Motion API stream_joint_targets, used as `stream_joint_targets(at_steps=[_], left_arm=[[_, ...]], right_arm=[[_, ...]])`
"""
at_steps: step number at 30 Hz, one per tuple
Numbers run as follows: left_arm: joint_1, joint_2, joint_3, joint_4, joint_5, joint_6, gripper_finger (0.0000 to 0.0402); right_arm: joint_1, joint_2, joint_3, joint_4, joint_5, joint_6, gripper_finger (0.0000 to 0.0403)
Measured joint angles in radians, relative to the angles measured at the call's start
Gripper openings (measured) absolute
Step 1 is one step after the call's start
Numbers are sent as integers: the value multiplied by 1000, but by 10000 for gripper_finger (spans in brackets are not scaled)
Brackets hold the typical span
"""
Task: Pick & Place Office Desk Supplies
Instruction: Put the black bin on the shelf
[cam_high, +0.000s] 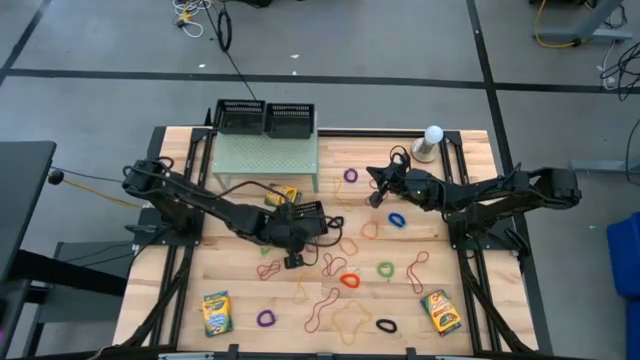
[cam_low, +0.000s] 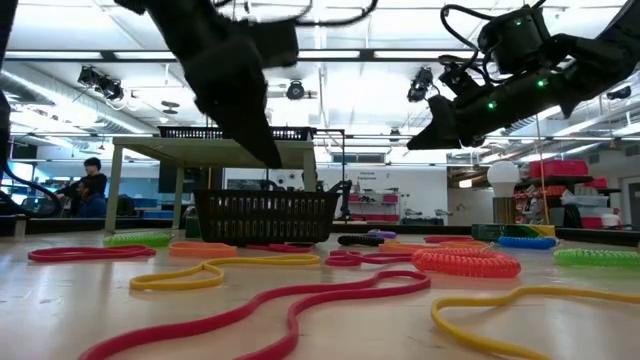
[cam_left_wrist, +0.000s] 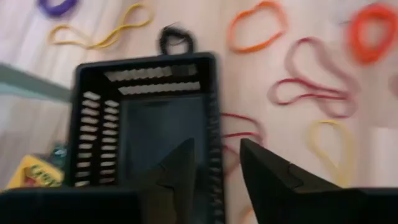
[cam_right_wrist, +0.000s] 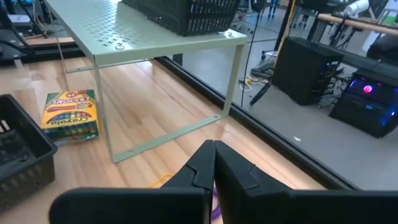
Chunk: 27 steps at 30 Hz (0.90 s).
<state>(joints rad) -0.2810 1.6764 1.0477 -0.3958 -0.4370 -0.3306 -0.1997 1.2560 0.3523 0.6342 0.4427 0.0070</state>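
Near edge of the table: two crayon boxes, one toward the left corner, one toward the right, with loose rubber-band loops strewn between and further in; colours mixed.

Mid-table: black mesh tray, standing on the wood; left gripper above its rim, fingers apart, nothing between them. A third crayon box lies beside the tray, partly hidden by the arm from above.

Right gripper: raised, fingers pressed together, empty.

Far edge: pale green perforated shelf carrying two more mesh trays; white ball-topped stand at the far right corner.
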Motion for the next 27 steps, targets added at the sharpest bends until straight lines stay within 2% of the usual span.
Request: stream_joint_targets(at_steps=[5,8,10,15,18,27], left_arm=[[0,52,0,16,-89,-18,181],[6,62,0,15,-88,-9,192],[7,61,0,15,-64,-26,187],[6,61,0,10,-57,-25,146],[5,67,0,19,-57,-24,143],[-3,67,66,-56,-60,-12,216]], right_arm=[[1,0,0,-4,0,17,16],[14,0,0,-10,2,37,16],[23,0,0,-9,1,23,16],[24,0,0,13,0,7,16],[24,0,0,24,1,-2,16],[24,0,0,36,0,4,16]])
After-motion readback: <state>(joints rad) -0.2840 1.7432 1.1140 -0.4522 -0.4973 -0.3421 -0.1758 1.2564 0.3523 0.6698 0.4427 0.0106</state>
